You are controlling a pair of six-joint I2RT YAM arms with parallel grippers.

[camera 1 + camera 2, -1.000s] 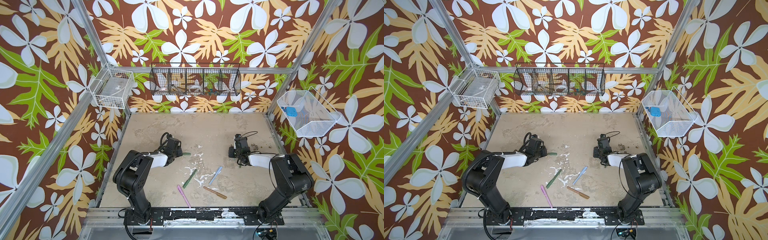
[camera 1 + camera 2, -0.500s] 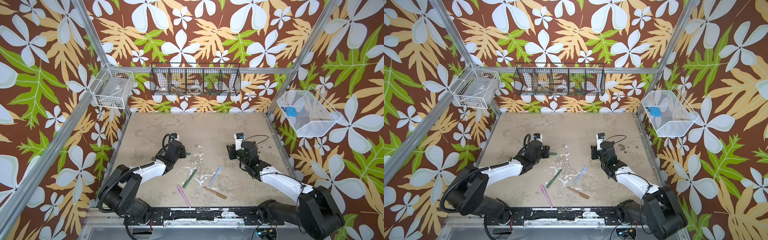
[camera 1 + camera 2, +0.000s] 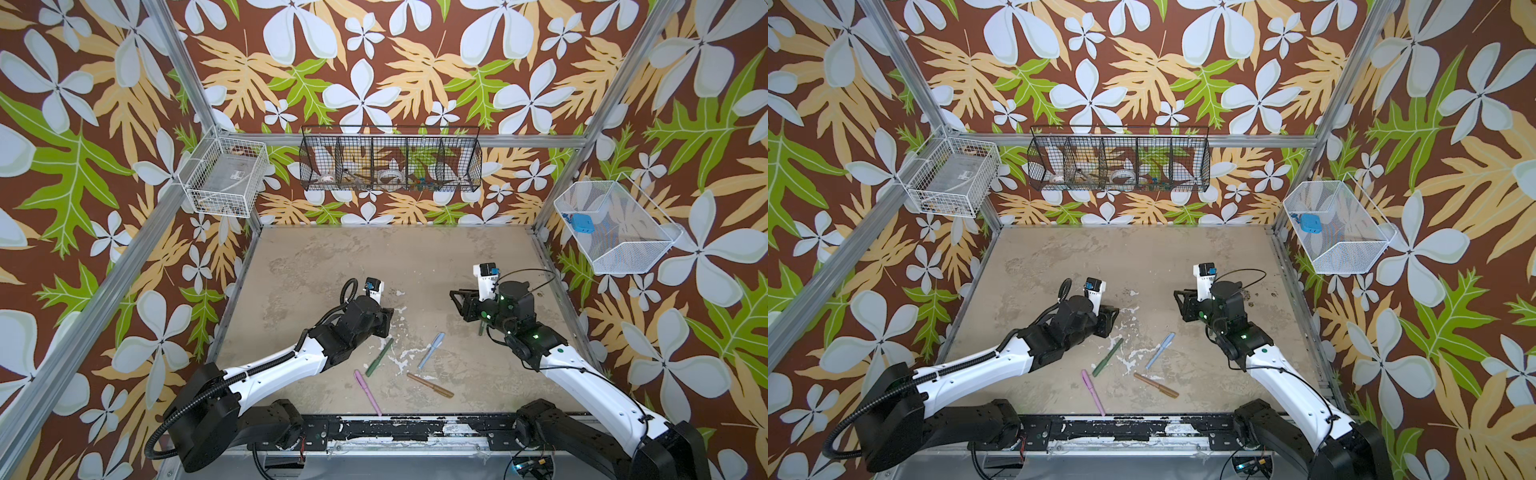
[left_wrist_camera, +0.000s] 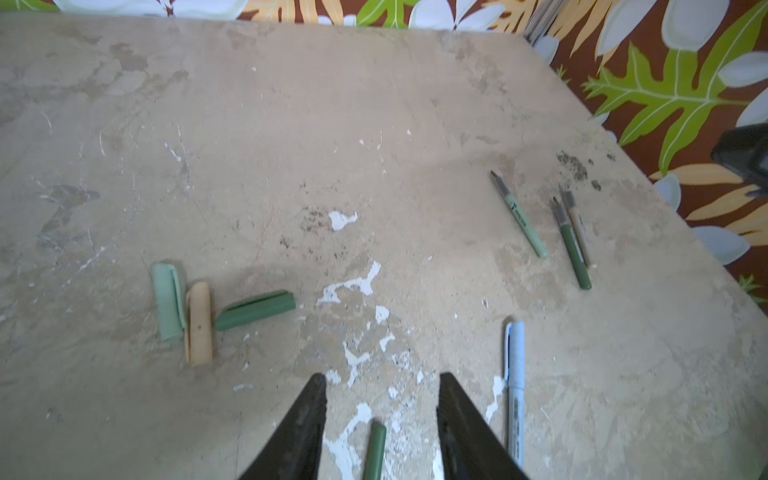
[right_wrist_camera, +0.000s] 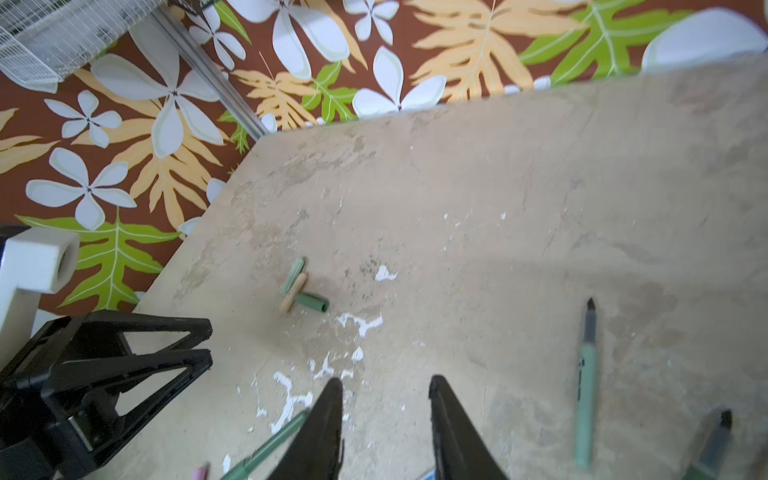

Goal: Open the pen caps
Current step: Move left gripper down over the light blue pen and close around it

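Reaching left arm: it lies long and low from the front rail toward mid-table, with white links and black joints. Its left tool (image 3: 387,322) hangs over the far end of the green pen (image 3: 379,357).
Left tool state: the black tapered fingers (image 4: 305,419) stand apart and hold nothing. The pen's end shows below them, untouched.
Right arm: it climbs from the front right corner with the elbow bent and the wrist high. The right tool (image 3: 458,305) is turned toward the table's middle.
Right tool state: the jaws are parted and empty.
Pen caps: three lie loose, huddled together near the left tool: light green cap (image 4: 168,305), beige cap (image 4: 199,326) and dark green cap (image 4: 255,309). They are stubby plastic tubes with clips.
Capped pens: the green pen, light blue pen (image 3: 431,350), pink pen (image 3: 368,392) and brown pen (image 3: 430,385) lie scattered between the arms.
Bare pen bodies (image 4: 519,216): three slim, dark-tipped bodies lie on the right arm's side.
Table (image 3: 332,266): beige and mottled, chipped white in patches.
Change: a second ago both arms sat folded, elbows humped near the rail. Now both are stretched out. The four capped pens lie where they did.
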